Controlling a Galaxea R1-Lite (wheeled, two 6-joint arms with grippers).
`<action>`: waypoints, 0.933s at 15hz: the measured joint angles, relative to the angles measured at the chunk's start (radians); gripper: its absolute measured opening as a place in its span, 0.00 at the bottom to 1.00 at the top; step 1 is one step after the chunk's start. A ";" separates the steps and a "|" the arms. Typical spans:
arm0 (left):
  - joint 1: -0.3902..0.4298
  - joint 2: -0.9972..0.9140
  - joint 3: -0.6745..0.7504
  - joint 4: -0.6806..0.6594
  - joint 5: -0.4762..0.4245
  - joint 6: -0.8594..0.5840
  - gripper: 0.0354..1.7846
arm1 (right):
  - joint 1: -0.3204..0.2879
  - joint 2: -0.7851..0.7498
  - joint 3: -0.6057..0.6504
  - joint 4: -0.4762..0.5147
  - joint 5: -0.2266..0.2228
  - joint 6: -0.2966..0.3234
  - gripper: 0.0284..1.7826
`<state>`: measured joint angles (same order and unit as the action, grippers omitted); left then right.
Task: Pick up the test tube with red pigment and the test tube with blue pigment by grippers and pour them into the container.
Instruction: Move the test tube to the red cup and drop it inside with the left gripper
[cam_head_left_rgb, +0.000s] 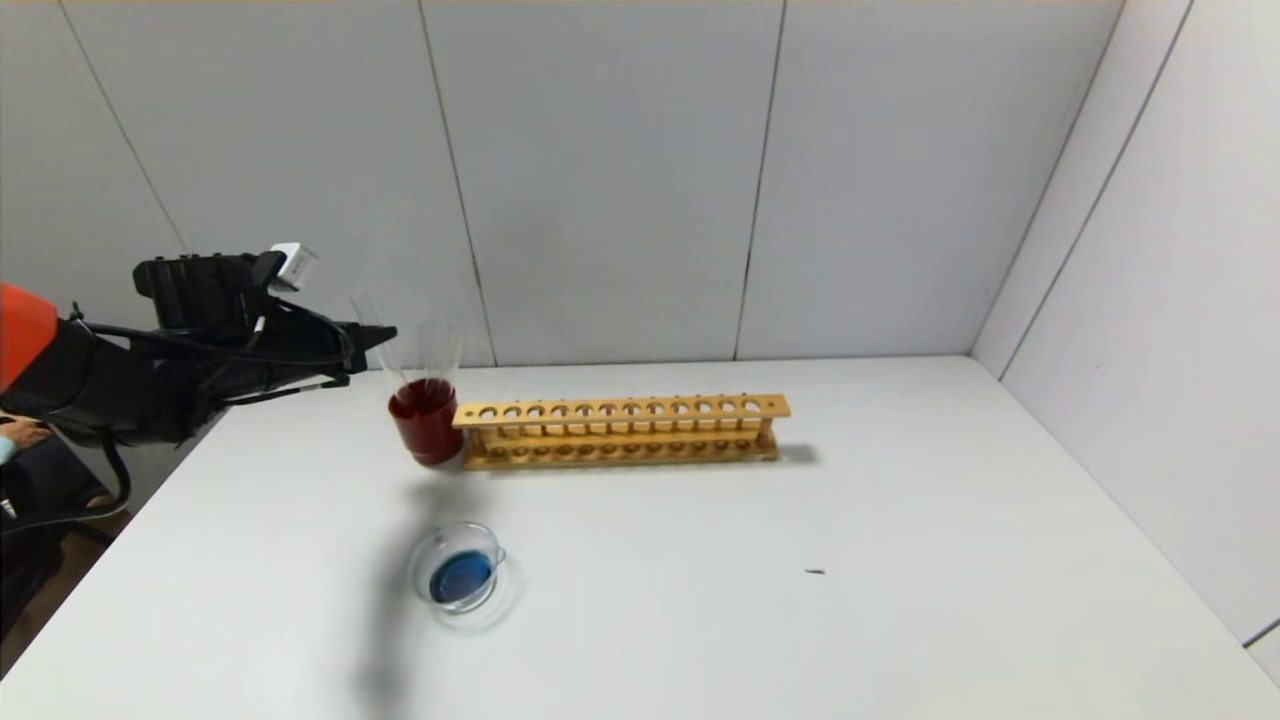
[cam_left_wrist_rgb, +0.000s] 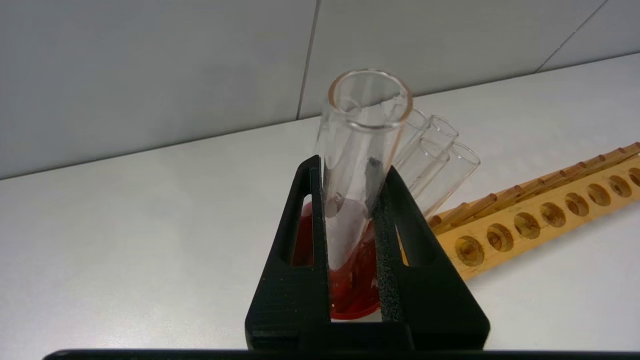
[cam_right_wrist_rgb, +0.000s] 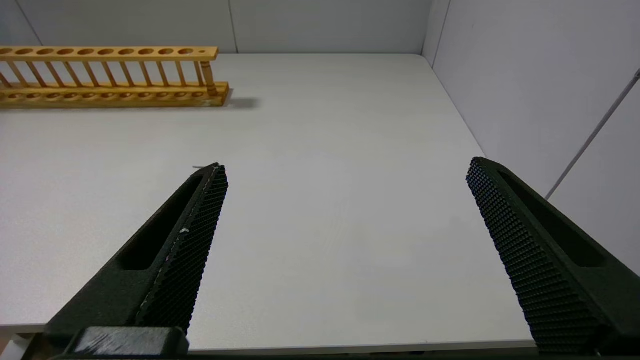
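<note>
Your left hand (cam_left_wrist_rgb: 350, 220) is clamping a clear, seemingly emptied test tube (cam_left_wrist_rgb: 362, 150) over the dark red cup (cam_head_left_rgb: 424, 420) at ten o'clock on the tabletop (cam_head_left_rgb: 900, 560). The container (cam_head_left_rgb: 460, 575), at seven o'clock, is already holding blue pigment, so one pour looks done. Your right hand (cam_right_wrist_rgb: 345, 175) is idling apart at four o'clock; I cannot tell where the red went.
</note>
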<state>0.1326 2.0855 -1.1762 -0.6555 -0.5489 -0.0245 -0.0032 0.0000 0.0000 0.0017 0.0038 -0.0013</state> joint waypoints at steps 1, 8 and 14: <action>-0.006 0.005 0.000 0.000 0.001 0.000 0.16 | 0.000 0.000 0.000 0.000 0.000 0.000 0.98; -0.019 0.051 0.012 -0.082 0.000 -0.007 0.16 | 0.000 0.000 0.000 0.000 0.000 -0.001 0.98; -0.023 0.054 0.016 -0.077 -0.007 -0.006 0.16 | 0.000 0.000 0.000 0.000 0.000 0.000 0.98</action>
<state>0.1096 2.1398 -1.1598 -0.7330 -0.5555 -0.0302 -0.0028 0.0000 0.0000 0.0017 0.0043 -0.0017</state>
